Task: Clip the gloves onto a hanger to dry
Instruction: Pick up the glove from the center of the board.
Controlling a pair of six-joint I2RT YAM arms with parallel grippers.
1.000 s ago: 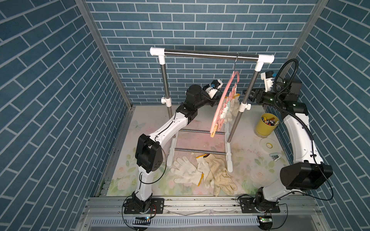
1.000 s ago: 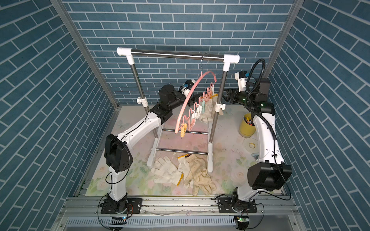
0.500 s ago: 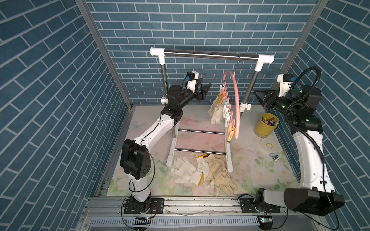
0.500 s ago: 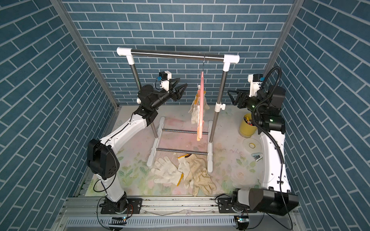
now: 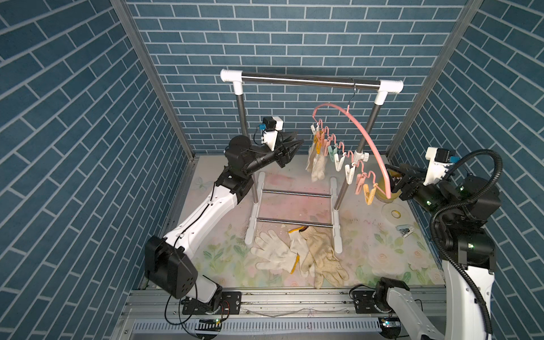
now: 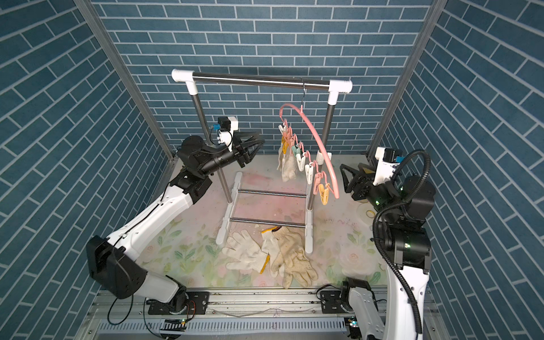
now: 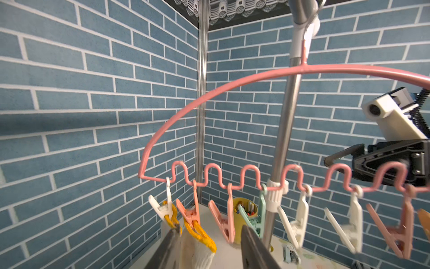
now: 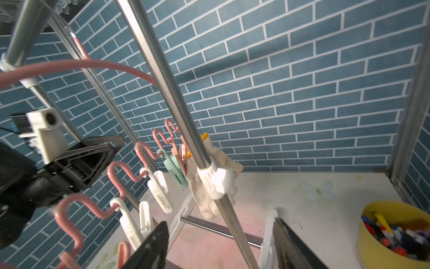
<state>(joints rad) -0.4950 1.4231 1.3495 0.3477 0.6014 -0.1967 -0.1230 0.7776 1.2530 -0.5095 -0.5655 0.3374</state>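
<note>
Both open, empty: left end effector (image 6: 259,144), right end effector (image 6: 343,178). Clipped gloves (image 5: 318,164) hang at hanger (image 5: 371,144) left end; loose gloves (image 5: 321,256) heaped on near desk (image 5: 382,250). Light, limp knit, so I'd pinch the cuff.

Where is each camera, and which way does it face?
Top views: above the bases, looking down at rack, loose gloves; left arm, right arm show.
Left wrist: behind left gripper, whose fingers show; faces hanger, clipped glove.
Right wrist: behind right gripper, whose fingers show; faces rack post, yellow marker cup.
Shared: wrist views show each other's gripper.
</note>
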